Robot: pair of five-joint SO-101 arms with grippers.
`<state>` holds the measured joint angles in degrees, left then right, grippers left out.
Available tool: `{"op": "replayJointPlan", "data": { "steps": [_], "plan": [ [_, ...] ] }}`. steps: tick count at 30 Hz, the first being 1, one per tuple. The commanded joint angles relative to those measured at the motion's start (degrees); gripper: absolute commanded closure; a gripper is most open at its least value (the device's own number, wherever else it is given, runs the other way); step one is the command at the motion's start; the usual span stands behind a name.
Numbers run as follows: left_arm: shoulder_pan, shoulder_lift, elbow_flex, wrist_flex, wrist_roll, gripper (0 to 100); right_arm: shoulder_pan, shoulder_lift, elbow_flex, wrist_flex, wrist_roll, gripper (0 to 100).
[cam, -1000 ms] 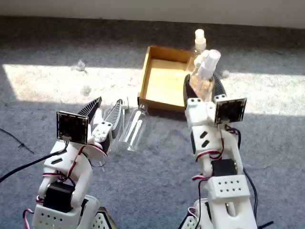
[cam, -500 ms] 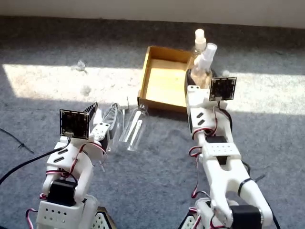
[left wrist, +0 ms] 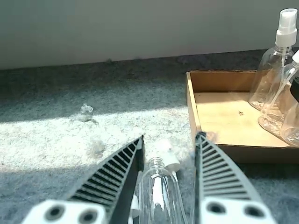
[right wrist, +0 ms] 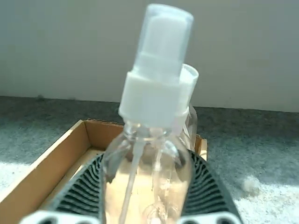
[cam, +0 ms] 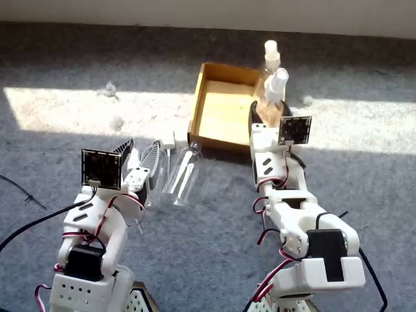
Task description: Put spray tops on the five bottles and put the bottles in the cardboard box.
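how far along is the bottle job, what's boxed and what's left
Done: two capped bottles stand at the far right of the cardboard box. In hand: the right pincer holds a third capped bottle at the box's right side. To do: an uncapped bottle lies on the carpet between the fingers of the open left pincer, a spray top beside it.

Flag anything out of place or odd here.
A bottle lies on its side on the carpet between the left gripper's open jaws, neck bare, a loose white top beside it. Lint tufts dot the carpet.
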<state>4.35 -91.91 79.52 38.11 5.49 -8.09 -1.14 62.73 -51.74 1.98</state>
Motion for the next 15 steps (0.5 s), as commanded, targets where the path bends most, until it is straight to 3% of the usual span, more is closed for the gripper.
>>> {"op": "replayJointPlan", "data": {
  "steps": [1, 15],
  "plan": [
    [-0.7, -0.2, -0.2, -1.2, -0.1, 83, 0.0, 0.3, -2.3, -1.4, -0.1, 99.4],
    [-0.7, -0.2, -0.2, -1.2, -0.1, 83, -0.2, 0.2, -2.4, 6.5, 0.1, 99.2]
  ]
}}
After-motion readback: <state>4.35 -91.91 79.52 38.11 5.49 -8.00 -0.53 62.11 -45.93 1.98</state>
